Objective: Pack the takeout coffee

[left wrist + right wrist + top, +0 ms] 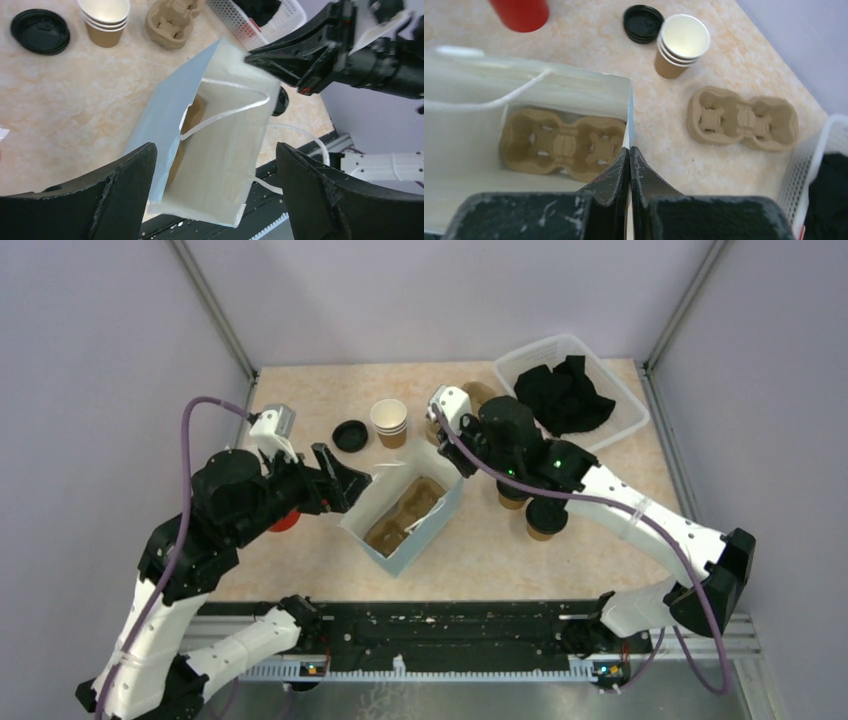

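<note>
Your left gripper stands released, fingers wide to the left of the white paper bag. Your right gripper is clenched on the bag's far rim, probably to hold its mouth open over the cardboard carrier inside. The two lidded coffee cups stand unpacked on the table just right of the bag, and beyond are stacked open cups, a loose black lid and a spare carrier; no writing is readable.

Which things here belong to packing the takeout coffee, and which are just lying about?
Job:
two lidded cups
paper bag
carrier inside the bag

Lying about:
stack of open cups
spare black lids
second carrier
red cup
basket with black cloth
</note>
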Available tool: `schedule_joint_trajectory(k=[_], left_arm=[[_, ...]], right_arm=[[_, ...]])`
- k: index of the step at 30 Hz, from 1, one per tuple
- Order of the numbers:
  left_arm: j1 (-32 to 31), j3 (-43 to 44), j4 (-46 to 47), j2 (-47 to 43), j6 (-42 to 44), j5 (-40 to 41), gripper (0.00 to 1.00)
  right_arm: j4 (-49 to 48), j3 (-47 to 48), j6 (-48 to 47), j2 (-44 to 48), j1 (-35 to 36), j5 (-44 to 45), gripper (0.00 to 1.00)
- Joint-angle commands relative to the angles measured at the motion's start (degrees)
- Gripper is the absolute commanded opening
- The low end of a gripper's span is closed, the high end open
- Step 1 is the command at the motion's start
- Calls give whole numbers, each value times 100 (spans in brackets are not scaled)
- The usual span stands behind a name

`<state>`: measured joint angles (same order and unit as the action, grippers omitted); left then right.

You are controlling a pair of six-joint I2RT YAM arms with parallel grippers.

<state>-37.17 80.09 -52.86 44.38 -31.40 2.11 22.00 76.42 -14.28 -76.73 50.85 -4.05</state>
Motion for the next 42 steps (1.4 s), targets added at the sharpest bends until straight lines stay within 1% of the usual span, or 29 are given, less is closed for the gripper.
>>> schedule_joint_trajectory(k=[1, 3, 5, 8, 10, 12, 15, 20, 22, 27, 32, 34, 35, 36, 37, 40, 41, 42], left_arm=[[3, 564, -703, 545, -233, 747, 95], [0, 940, -1360, 932, -531, 1201, 94], [7, 1209, -1759, 1277, -650, 1323, 92], [3, 1382, -1939, 1574, -733, 1125, 90], [8, 1313, -1930, 1648, -849, 984, 88], [6, 1309, -2056, 1754, -937, 877, 84], [6, 1324, -2349, 1993, -1134, 965, 77], [0, 1363, -2471, 2234, -1198, 823, 62], [7, 1220, -2496, 2178, -1271, 797, 61], [8, 810, -2447, 2089, -1390, 602, 52], [3, 661, -2418, 2172, -1320, 856, 43], [8, 672, -2281, 2206, -1192, 980, 34], [3, 713, -2247, 2256, -1137, 1097, 27], [7, 761, -2217, 2311, -1073, 1225, 21], [6, 794, -2182, 2359, -985, 1361, 17], [8, 992, -2210, 2536, -727, 1873, 5], [8, 1052, -2204, 2575, -627, 1971, 1], [6, 1092, -2202, 2599, -566, 2038, 0]], right_arm=[[1121, 1164, 1758, -287, 56, 1594, 0], [1681, 1426, 2482, -368, 227, 2321, 0], [2030, 1573, 3185, -437, 334, 2720, 0], [2141, 1621, 3891, -451, 441, 2945, 0], [2289, 1663, 4215, -489, 459, 3051, 0], [2657, 1802, 4678, -565, 473, 3305, 0], [2815, 1735, 5202, -496, 573, 3524, 0], [2702, 1413, 5588, -311, 643, 3580, 0], [2734, 1402, 5654, -281, 644, 3636, 0], [2855, 1387, 5859, -271, 645, 3700, 0], [2743, 1266, 5973, -201, 653, 3637, 0], [2699, 1297, 5882, -181, 653, 3557, 1], [2750, 1356, 5836, -168, 651, 3539, 8], [2809, 1420, 5770, -141, 649, 3540, 16], [2813, 1461, 5634, -70, 644, 3514, 26], [3038, 1634, 5127, 320, 614, 3553, 50], [3167, 1671, 4890, 462, 532, 3519, 55], [3357, 1681, 4769, 585, 410, 3480, 60]])
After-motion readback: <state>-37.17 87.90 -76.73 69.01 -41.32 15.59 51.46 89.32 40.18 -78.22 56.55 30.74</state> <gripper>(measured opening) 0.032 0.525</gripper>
